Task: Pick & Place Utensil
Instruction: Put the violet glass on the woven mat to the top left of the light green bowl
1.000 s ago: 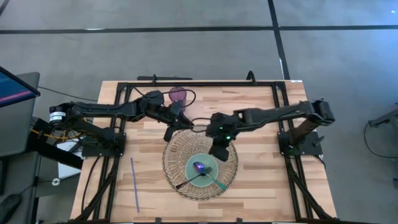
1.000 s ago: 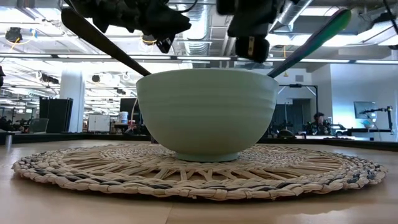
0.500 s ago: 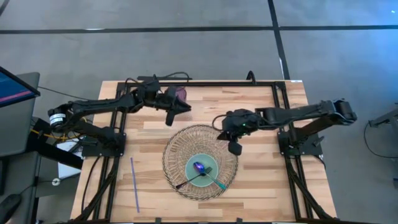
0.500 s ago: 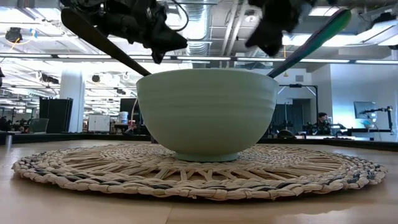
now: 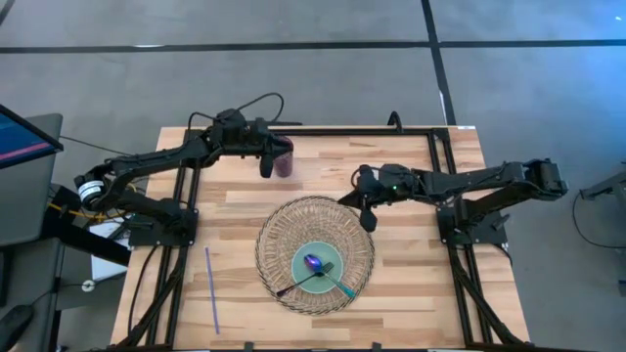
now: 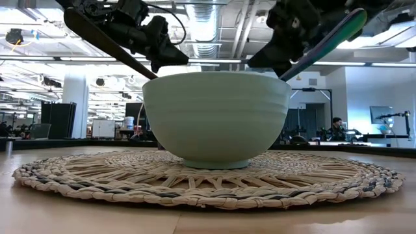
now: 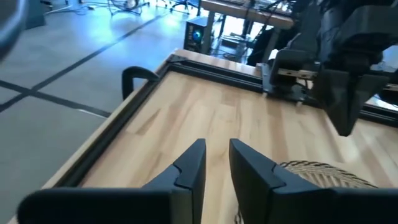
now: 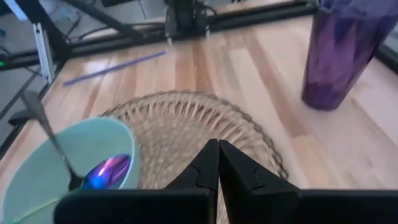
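- Our iridescent metal spoon (image 5: pixel 311 271) lies in the pale green ceramic bowl (image 5: pixel 301 256), with a dark-handled fork.
- It looks light, stiff and slippery; we judge the protruding handle the best hold.
- Left gripper (image 7: pixel 216 163) jaws slightly apart, right gripper (image 8: pixel 218 158) jaws together, both empty.

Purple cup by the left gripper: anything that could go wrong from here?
1. The left gripper sits right beside the purple cup at the table's far edge; a sideways swing could tip it.
2. The dark fork and teal-handled spoon lean loose over the rim of the bowl; bumping the woven mat, where the right gripper hangs, could spill them.
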Controlling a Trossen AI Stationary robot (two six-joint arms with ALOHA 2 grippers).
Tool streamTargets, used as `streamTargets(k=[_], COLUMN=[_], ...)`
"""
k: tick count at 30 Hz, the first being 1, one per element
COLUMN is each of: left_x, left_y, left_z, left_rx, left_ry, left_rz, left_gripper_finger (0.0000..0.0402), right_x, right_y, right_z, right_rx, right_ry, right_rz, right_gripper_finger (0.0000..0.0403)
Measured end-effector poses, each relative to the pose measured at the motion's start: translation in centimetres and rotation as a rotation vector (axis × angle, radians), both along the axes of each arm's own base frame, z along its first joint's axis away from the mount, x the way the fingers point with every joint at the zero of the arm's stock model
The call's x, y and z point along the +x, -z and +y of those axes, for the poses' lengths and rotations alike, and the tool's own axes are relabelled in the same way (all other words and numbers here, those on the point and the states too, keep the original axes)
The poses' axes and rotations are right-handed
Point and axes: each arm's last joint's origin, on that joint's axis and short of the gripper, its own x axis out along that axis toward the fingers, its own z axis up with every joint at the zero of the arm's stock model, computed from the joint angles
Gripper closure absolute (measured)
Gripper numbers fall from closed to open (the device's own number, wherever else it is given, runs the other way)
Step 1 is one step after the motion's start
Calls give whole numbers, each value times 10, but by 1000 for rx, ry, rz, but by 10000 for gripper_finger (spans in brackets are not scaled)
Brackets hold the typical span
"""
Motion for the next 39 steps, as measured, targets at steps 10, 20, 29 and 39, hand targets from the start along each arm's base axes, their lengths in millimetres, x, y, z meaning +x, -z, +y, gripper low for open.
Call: streamTargets(k=[10, 20, 29, 39], left_x=[12, 7, 4, 5], left_y=[-19, -18, 20, 28], left_z=[-18, -30, -31, -29], left_rx=[56, 4, -24, 129], left_ry=[-63, -200, -193, -229], left_rz=[49, 335, 436, 449], left_gripper_finger=[275, 277, 280, 280], right_x=[3, 7, 8, 7], right_y=[0, -21, -36, -37], right_z=[-15, -34, -48, -54], right_rx=[-4, -113, -167, -183], right_ry=[53, 81, 119, 135], right_rz=[-36, -163, -202, -199], right_gripper_finger=[400, 400, 400, 400])
